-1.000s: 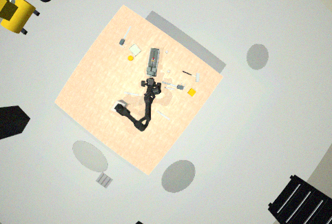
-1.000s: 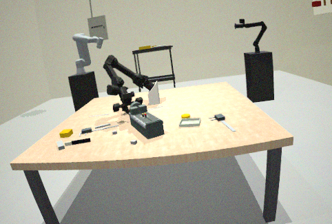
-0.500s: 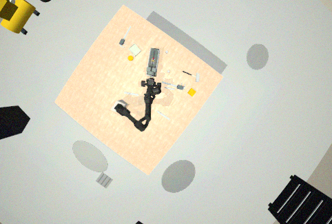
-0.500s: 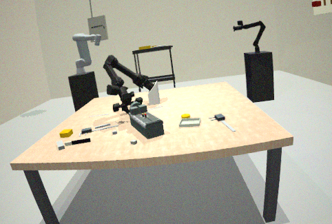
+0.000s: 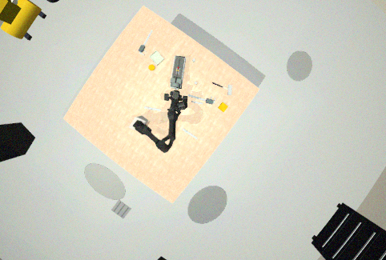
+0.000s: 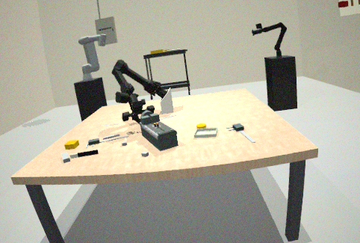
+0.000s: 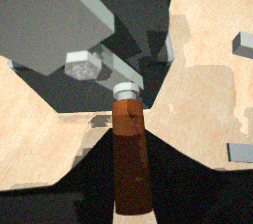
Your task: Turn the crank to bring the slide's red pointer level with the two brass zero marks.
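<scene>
Jaws were clamped on the crank handle (image 7: 129, 125); one turn too many could've pushed the red pointer (image 5: 178, 69) (image 6: 157, 125) past zero.

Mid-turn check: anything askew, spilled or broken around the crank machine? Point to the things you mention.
Nothing stands out. The machine (image 5: 182, 65) (image 6: 161, 137) sits upright, the shallow tray (image 5: 157, 58) (image 6: 205, 133) is level, and I see no spill or breakage. The gripper (image 7: 125, 133) is closed on the brown crank handle (image 7: 128, 120). Small parts lie scattered, but none look damaged.

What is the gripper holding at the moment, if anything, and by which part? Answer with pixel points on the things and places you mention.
The gripper (image 5: 174, 96) (image 7: 125, 133) holds the crank's brown handle (image 7: 128, 120), by its lower part, away from the pale collar (image 7: 126, 90).
</scene>
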### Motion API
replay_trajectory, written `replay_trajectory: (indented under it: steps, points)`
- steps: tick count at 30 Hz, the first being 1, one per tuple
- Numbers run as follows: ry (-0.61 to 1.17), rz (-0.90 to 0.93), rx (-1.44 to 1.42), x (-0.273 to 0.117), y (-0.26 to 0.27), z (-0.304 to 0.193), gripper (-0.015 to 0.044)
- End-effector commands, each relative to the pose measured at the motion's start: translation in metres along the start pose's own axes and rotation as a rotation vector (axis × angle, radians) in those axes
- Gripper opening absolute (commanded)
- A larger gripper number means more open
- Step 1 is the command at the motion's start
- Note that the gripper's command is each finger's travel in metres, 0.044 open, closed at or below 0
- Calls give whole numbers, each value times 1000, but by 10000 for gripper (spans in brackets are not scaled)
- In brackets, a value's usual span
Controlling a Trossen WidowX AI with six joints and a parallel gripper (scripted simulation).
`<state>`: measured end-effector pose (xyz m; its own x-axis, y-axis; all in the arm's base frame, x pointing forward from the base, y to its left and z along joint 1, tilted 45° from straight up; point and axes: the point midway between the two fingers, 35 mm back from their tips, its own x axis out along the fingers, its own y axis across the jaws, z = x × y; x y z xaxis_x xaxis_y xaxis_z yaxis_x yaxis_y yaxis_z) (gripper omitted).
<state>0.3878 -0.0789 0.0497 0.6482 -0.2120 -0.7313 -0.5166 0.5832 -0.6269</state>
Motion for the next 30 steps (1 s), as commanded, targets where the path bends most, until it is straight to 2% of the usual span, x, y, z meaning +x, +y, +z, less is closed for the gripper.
replay_trajectory:
  steps: [1, 30]
  points:
    - [-10, -22, -2, -4, -7, 4, 0]
    - [-10, -22, -2, -8, -10, 7, 0]
